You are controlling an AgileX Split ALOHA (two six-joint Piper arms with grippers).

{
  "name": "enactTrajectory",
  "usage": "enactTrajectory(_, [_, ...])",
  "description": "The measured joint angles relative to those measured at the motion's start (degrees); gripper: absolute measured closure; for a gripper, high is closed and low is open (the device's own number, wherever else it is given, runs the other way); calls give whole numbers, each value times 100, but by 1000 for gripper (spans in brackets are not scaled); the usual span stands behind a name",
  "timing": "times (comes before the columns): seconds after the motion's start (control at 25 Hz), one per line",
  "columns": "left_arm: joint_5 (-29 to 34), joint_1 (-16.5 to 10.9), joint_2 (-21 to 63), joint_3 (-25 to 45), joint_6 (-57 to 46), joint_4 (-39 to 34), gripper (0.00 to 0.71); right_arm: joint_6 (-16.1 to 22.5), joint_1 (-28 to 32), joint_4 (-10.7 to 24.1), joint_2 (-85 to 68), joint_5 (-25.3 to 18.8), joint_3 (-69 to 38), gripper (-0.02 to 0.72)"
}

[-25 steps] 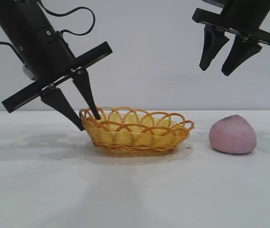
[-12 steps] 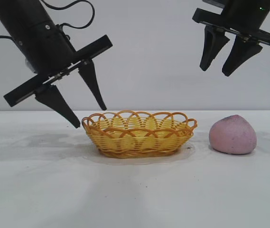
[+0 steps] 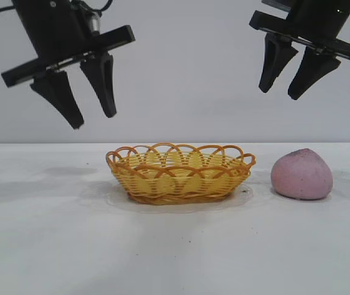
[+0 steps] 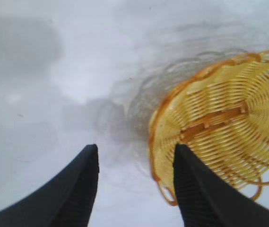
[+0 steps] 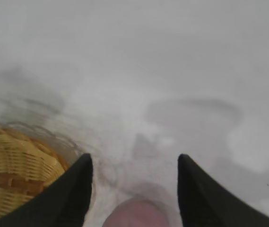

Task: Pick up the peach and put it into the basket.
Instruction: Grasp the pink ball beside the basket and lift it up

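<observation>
The white table (image 3: 51,246) carries the woven basket (image 3: 179,174) at centre, empty, with the peach (image 3: 302,174) resting beside it, apart from its rim. The left gripper (image 3: 90,104) hangs above the basket's left end, fingers parted, holding nothing; the right gripper (image 3: 286,82) hovers above the peach, likewise parted and empty. The peach looks matte, light and firm enough to pinch across its broad lower sides, below the pointed top. No writing is legible anywhere.

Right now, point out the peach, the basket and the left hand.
peach (image 3: 302,175), exterior view, middle of its pink side.
basket (image 3: 181,182), exterior view, front woven wall.
left hand (image 3: 92,118), exterior view, gap between its fingertips.
</observation>
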State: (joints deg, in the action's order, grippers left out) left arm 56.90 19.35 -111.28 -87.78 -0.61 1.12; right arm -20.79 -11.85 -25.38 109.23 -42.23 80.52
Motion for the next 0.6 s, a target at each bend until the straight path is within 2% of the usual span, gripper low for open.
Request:
enactTrajectory(0.16, [215, -241, 0, -34, -47, -208, 394, 0, 0, 0, 0, 0, 0, 360])
enactTrajectory(0.44, [764, -1183, 0, -34, 46, -181, 394, 0, 0, 0, 0, -34, 0, 360])
enactTrajectory(0.6, [1184, -1492, 0, -34, 86, -136, 394, 0, 0, 0, 0, -34, 0, 360])
